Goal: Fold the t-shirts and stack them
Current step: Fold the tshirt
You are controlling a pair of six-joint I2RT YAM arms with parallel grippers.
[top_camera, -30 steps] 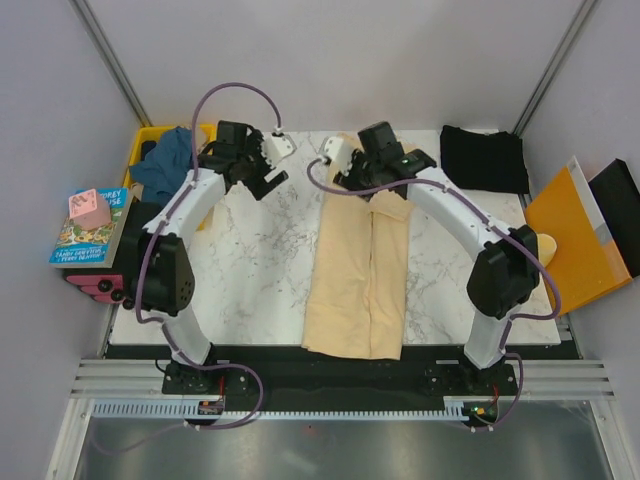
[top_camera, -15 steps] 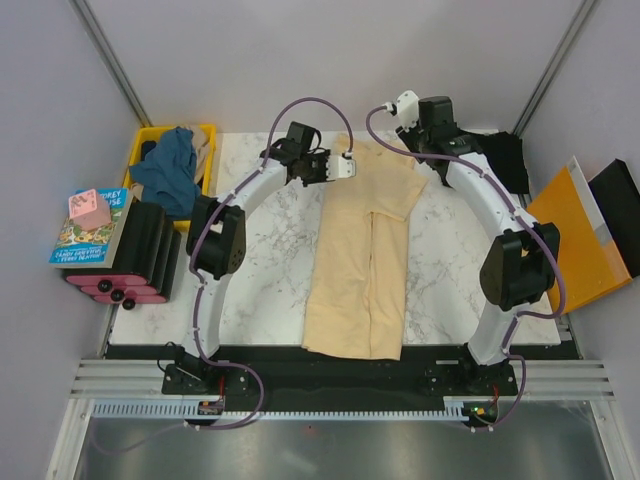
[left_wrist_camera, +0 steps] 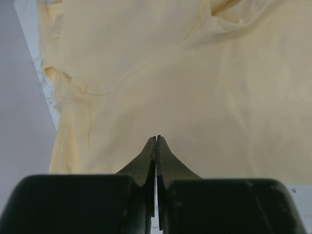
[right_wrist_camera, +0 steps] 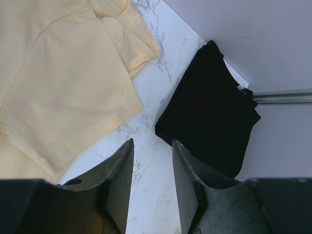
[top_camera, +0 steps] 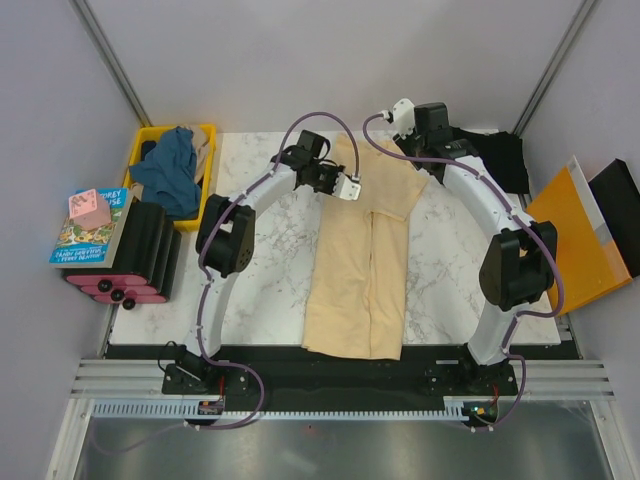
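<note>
- The pale cream-yellow short-sleeved cloth t-shirt (top_camera: 365,265) lies flat along the middle of the white marble desk (top_camera: 250,270). Its hem is at the near edge and its long sides are folded inward to meet along a centre line.
- The far end of the cream-yellow t-shirt is partly covered by both arms in the top view, so the collar cannot be made out there.
- The left hand (left_wrist_camera: 156,141) is over the far part of the cream-yellow t-shirt with its fingers pressed together. No cloth shows between them. Contact with the cloth cannot be determined.
- The right hand (right_wrist_camera: 151,145) has its fingers partly spread with nothing between them. It is above bare desk, between the cream-yellow sleeve and the black folded cloth t-shirt (right_wrist_camera: 212,109).
- The black t-shirt lies at the far right corner of the desk. In the top view the right arm hides its left edge.
- The teal-blue crumpled cloth t-shirt (top_camera: 168,168) sits in the yellow plastic crate (top_camera: 205,133) at the far left and hangs over the crate's rim. The crate's interior is mostly hidden.
- The orange flat folder (top_camera: 575,240) lies off the right side of the desk.
</note>
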